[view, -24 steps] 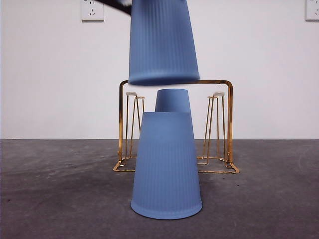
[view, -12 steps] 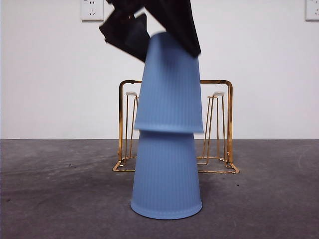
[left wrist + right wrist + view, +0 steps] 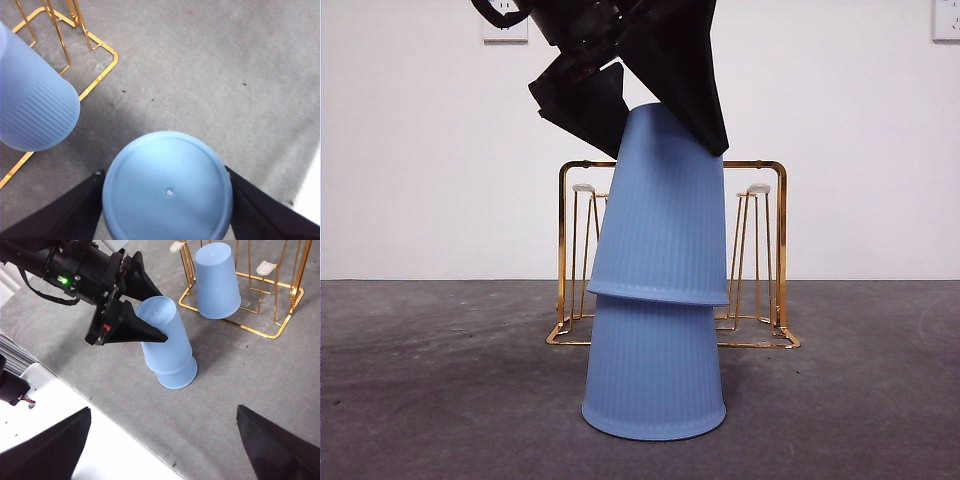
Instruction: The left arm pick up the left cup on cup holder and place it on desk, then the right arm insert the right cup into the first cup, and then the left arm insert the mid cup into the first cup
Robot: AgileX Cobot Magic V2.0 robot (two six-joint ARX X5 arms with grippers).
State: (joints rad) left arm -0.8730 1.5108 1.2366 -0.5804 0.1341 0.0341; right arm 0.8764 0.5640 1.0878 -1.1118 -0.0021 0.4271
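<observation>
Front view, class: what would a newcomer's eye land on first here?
First, the blue cup tilted over the first cup at the desk's middle, with the left gripper clamped on its top. Behind stands the gold cup holder, one more cup on a peg.

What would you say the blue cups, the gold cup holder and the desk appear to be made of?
Blue cups, such as the upper cup in the left gripper: probably matte plastic, going by the fine vertical ribs and soft sheen.
Cup holder: likely thin metal wire with a shiny gold finish; its pegs have white tips, perhaps plastic.
Desk: dark grey, matte, faintly scuffed; material unclear.
</observation>
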